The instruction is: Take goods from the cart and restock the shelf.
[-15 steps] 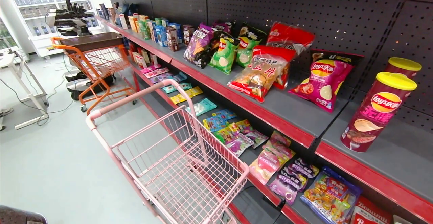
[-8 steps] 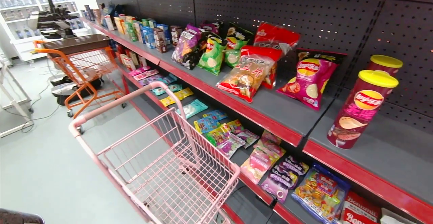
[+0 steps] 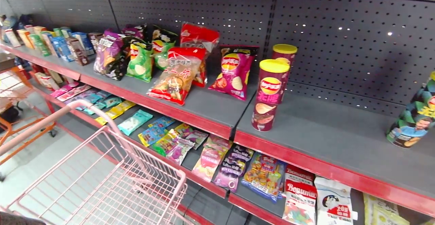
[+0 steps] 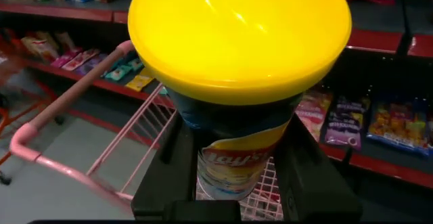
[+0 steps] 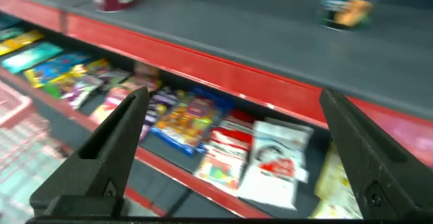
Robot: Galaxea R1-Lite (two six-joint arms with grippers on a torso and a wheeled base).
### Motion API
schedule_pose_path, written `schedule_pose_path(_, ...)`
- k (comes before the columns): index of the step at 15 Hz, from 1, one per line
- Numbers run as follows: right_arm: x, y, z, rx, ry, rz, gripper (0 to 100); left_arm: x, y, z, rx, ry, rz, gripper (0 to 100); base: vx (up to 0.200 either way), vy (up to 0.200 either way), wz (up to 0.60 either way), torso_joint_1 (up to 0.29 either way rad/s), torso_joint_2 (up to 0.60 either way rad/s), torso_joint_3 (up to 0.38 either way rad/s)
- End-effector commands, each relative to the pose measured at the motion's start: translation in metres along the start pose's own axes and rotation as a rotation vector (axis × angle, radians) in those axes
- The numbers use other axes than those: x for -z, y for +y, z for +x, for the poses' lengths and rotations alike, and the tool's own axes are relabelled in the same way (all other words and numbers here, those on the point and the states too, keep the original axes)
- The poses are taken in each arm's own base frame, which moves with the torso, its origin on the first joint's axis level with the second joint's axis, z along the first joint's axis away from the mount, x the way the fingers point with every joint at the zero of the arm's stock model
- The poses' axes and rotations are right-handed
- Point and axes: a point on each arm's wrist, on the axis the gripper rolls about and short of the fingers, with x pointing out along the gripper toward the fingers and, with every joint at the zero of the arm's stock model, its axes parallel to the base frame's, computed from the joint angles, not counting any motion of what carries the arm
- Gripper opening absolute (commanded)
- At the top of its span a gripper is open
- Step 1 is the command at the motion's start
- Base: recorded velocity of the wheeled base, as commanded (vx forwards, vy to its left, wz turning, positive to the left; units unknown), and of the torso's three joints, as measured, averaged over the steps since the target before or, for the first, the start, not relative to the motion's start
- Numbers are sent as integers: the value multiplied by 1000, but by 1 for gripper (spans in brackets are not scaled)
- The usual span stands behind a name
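**Left arm.** The left jaws are clenched on a chip can. One black jaw presses each side of the can body, below the wide yellow lid. The can stands upright between the jaws, and its lid end faces the wrist camera. The held can is above the wire basket of the pink cart, with the shelf behind it.

**Right arm.** The right jaws are released, spread wide apart, with nothing between them. They face the red front edge of the shelf. Snack bags lie on the lower board beyond them.

**Shelf.** In the head view the upper board carries a row of chip bags toward the left. Two maroon cans with yellow lids stand upright beside the bags. The front maroon can is near the board's front edge, and the rear maroon can is just behind it. A dark green can stands well apart from them at the right edge of the view. Bare grey board lies between the maroon cans and the dark green can.

**Cart.** The pink cart stands in front of the shelf, at the lower left of the head view.
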Motion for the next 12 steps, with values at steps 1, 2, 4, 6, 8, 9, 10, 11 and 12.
schedule_pose_path(1,0,0,0,-1,0,-1,100,0,0,1,1,5,0,0,0,0,-600,2,7,-2)
schedule_pose_path(2,0,0,0,-5,0,1,100,1,0,1,4,6,-1,0,0,0,-600,7,-2,7)
schedule_pose_path(4,0,0,0,-7,0,1,100,0,0,2,9,11,-1,0,0,0,-600,-2,7,5)
schedule_pose_path(6,0,0,0,-7,0,1,100,0,0,2,19,12,-1,0,0,0,-600,10,2,7)
schedule_pose_path(8,0,0,0,-7,0,1,100,0,0,2,19,16,0,0,0,0,-600,-2,2,5)
schedule_pose_path(9,0,0,0,-7,0,1,100,0,-1,2,22,17,0,0,0,0,0,0,0,0)
schedule_pose_path(10,0,0,0,-7,0,1,100,0,-1,3,20,24,2,0,0,0,0,0,0,0)
schedule_pose_path(11,0,0,0,-7,0,1,100,-2,0,4,20,24,2,0,0,0,0,0,0,0)
schedule_pose_path(12,0,0,0,-7,0,1,100,-3,0,5,19,26,2,0,0,0,0,0,0,0)
